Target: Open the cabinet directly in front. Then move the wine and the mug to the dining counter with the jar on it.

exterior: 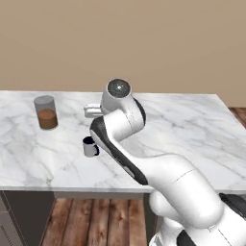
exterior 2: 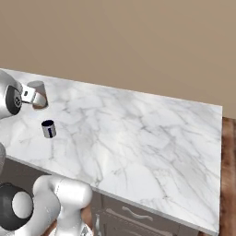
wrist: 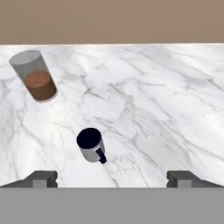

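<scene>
Hand view shows the mug's (wrist: pixel 91 145) navy inside, the pincer (wrist: pixel 112 178) spread.

The mug (wrist: pixel 91 145), grey-white with a navy inside and a dark handle, stood upright on the dining counter (wrist: pixel 166 100), a white veined marble top. The jar (wrist: pixel 34 75), half brown inside, stood upright, apart from it.

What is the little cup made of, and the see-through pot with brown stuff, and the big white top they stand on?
The mug looks like glazed ceramic: smooth grey-white outside, dark navy inside, dark handle. The jar seems to be clear glass, since the brown filling shows through its wall; its grey lid could be metal or plastic. The dining counter looks like polished marble, white with grey veins, though it might be an imitation.
</scene>
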Tool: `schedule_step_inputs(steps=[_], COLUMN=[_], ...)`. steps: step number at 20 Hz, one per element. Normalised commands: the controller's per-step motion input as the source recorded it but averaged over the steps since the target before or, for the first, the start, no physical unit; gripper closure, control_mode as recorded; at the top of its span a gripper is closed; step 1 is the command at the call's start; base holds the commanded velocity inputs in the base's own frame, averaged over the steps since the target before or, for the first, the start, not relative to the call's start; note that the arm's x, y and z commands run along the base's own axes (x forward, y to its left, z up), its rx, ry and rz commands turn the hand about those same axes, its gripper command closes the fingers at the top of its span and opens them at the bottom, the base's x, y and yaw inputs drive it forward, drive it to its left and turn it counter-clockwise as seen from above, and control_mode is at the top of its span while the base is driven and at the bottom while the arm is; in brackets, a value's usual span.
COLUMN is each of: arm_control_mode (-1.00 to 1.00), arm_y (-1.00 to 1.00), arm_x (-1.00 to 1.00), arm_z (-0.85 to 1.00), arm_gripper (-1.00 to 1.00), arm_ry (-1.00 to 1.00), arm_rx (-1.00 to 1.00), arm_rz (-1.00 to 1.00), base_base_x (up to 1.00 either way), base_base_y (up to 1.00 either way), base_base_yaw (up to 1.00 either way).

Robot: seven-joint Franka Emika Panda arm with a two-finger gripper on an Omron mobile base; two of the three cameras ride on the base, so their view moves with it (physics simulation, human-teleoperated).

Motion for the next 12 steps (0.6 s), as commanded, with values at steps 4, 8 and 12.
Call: schedule_step_inputs(steps=[4,8,12], arm_control_mode=[-1.0,-1.0,-1.0], arm_y=[-1.0,-1.0,-0.89], arm_x=[-1.0,-1.0,-0.96], arm_z=[-0.09,0.07,0.64], arm_gripper=[-1.0,-1.0,-1.0], arm_ry=[-0.26,-0.54,-0.83], arm_rx=[0.02,0.09,0.21], arm_rz=[0.06,0.0,-0.02], base_base_x=[0.0,0.0,0.0], base_base_y=[0.0,0.0,0.0], base_base_yaw=[0.0,0.0,0.0])
